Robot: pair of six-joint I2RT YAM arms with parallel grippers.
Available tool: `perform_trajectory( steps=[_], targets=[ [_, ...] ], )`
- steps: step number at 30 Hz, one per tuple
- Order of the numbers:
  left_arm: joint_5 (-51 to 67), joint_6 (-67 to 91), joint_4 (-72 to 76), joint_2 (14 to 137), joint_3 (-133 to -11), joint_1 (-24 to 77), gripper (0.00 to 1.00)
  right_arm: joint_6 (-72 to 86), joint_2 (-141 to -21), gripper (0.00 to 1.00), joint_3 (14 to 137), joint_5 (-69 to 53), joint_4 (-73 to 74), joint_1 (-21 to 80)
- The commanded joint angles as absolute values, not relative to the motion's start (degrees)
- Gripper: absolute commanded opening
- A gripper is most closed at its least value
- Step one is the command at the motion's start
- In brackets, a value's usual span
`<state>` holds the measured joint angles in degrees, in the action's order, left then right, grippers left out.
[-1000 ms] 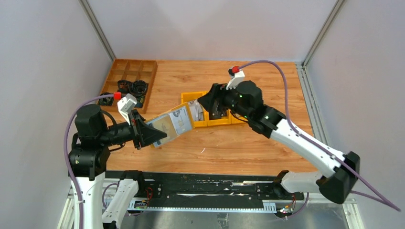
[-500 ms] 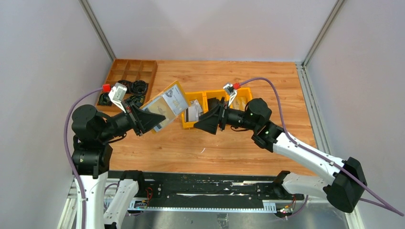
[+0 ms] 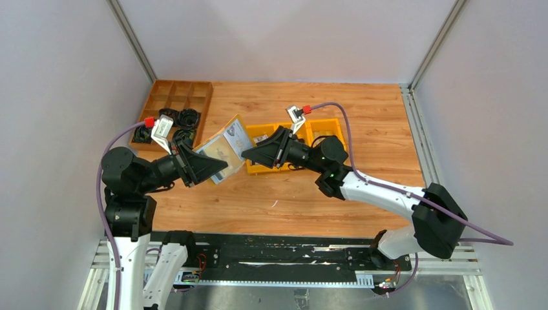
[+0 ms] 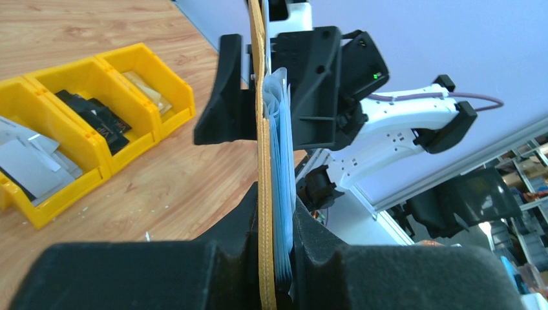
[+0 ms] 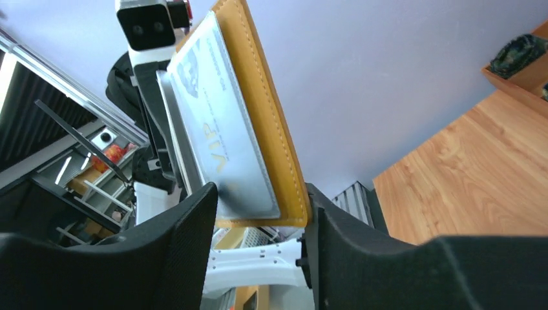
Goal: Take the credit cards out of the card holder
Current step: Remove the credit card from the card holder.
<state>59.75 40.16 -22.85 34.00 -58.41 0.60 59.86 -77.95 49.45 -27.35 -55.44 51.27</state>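
One end: clamping the card holder (image 3: pixel 226 145) tight in the left claw (image 4: pixel 274 197), holding it tilted above the bench (image 3: pixel 291 200). Other end: flanking both its faces with the right claw (image 5: pixel 262 194), gripping or merely bracketing impossible to tell. Showing a grey credit card (image 5: pixel 220 135), sleeved, reaching down into the right claw's gap.

Left fingers (image 4: pixel 220 258) clamped, right fingers (image 4: pixel 316 84) opposite
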Motion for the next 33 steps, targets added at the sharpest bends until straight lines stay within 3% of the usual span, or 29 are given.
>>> perform_trajectory(
  steps=[1, 3, 9, 12, 14, 17, 23, 28, 33],
  targets=[
    [63.3, 42.5, -19.3, 33.2, -58.1, 0.8, 0.0, 65.9, -80.5, 0.47, 52.7, -25.1, -68.2, 52.6],
    [63.6, 42.2, -19.6, 32.9, -57.9, 0.8, 0.0, 67.9, -81.8, 0.35, 53.0, -25.7, -71.4, 52.7],
    [64.3, 39.3, -22.9, 32.8, -57.5, 0.8, 0.08, 70.5, -81.1, 0.12, 52.4, -27.2, -74.3, 52.7],
    [64.0, 37.3, -25.5, 32.9, -57.5, 0.8, 0.36, 70.8, -79.7, 0.02, 52.1, -27.7, -73.9, 52.4],
    [63.8, 36.5, -26.7, 33.0, -57.6, 0.8, 0.5, 70.8, -78.7, 0.02, 52.6, -29.2, -72.1, 52.1],
    [64.8, 35.5, -27.7, 32.9, -58.1, 0.8, 0.61, 70.4, -77.1, 0.0, 53.9, -32.3, -68.7, 52.0],
    [67.9, 30.0, -32.1, 33.2, -61.7, 0.8, 0.66, 56.3, -71.0, 0.0, 58.0, -40.3, -47.5, 52.0],
    [67.4, 22.4, -37.8, 32.3, -65.1, 0.8, 0.85, 40.3, -69.8, 0.0, 66.6, -44.9, -23.0, 51.9],
    [63.7, 20.8, -38.2, 30.6, -68.6, 0.8, 0.91, 26.2, -73.6, 0.0, 79.2, -52.8, 0.0, 51.9]
  ],
)
